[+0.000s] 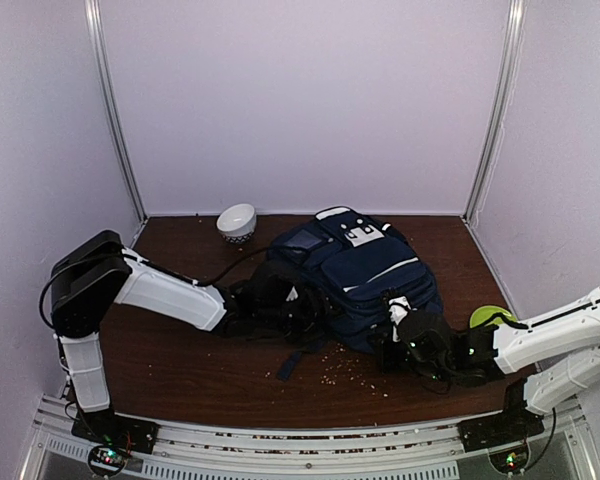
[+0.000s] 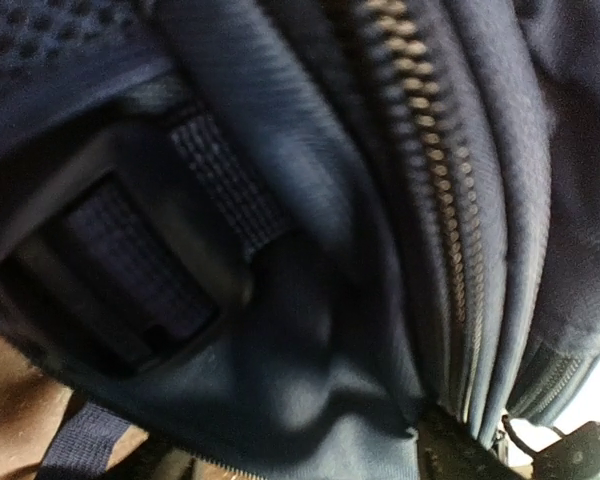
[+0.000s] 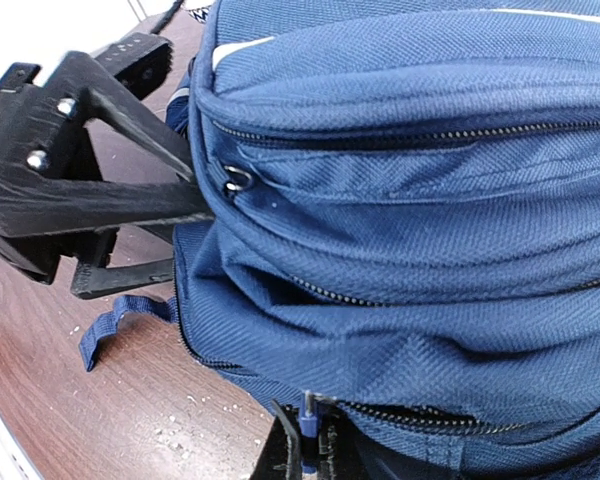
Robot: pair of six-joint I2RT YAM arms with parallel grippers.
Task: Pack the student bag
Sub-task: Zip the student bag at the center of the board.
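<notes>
the student bag (image 1: 365,270) lies about mid-table on the dark wooden table (image 1: 180,360). its white-patched front pocket faces up and toward the back wall, and white stripes run across the navy cloth. a zip that shows on its near side looks partly open. a loose navy strap (image 3: 110,330) curls out from under it onto the wood.

at the bag's near right corner the right gripper (image 3: 302,452) is pressed in low. its fingers are together, and a blue zipper pull (image 3: 305,424) runs down between them, pinched there as far as i can see.

the left gripper (image 1: 302,305) is up against the bag's left side. from the right wrist's angle its two black fingers stand apart, with bare wood showing between them and the upper tip touching the fabric. its own camera is filled with blue cloth, a long zipper (image 2: 430,200) and black webbing through a buckle (image 2: 130,270).

pale crumbs (image 1: 342,368) are scattered on the wood just in front of the bag. a white bowl (image 1: 237,222) sits at the back, just left of the bag's top. something lime green (image 1: 490,316) peeks out behind the right arm.
</notes>
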